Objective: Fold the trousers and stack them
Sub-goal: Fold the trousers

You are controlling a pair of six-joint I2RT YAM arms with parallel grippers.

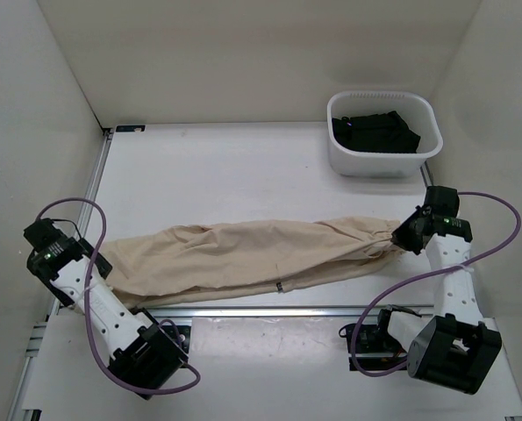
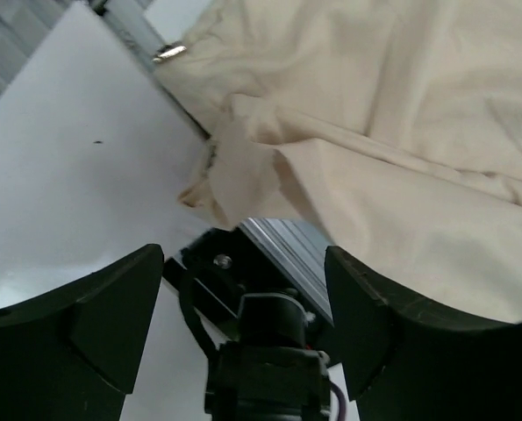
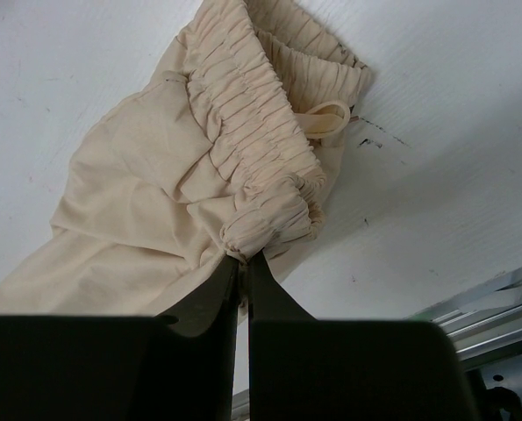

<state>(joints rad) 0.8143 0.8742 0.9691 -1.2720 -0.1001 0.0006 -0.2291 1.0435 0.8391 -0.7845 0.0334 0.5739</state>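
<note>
Trousers: light beige wrinkly cotton trousers (image 1: pixel 261 254), stretched along near edge of white surface (image 1: pixel 234 175).
Right jaws: clenched on elastic waistband (image 3: pixel 261 167).
Left jaws: released, hovering by leg ends (image 2: pixel 234 175).
Tip: pinch both hems together, cloth taut before folding.

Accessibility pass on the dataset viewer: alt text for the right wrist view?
Closed jaws pinch the gathered elastic waistband of the beige trousers, which lie crumpled on the white table. A metal rail shows at the lower right.

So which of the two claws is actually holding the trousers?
The right gripper: it is pinched shut on the elastic waistband of the trousers. The left gripper is open, gripping nothing.
</note>
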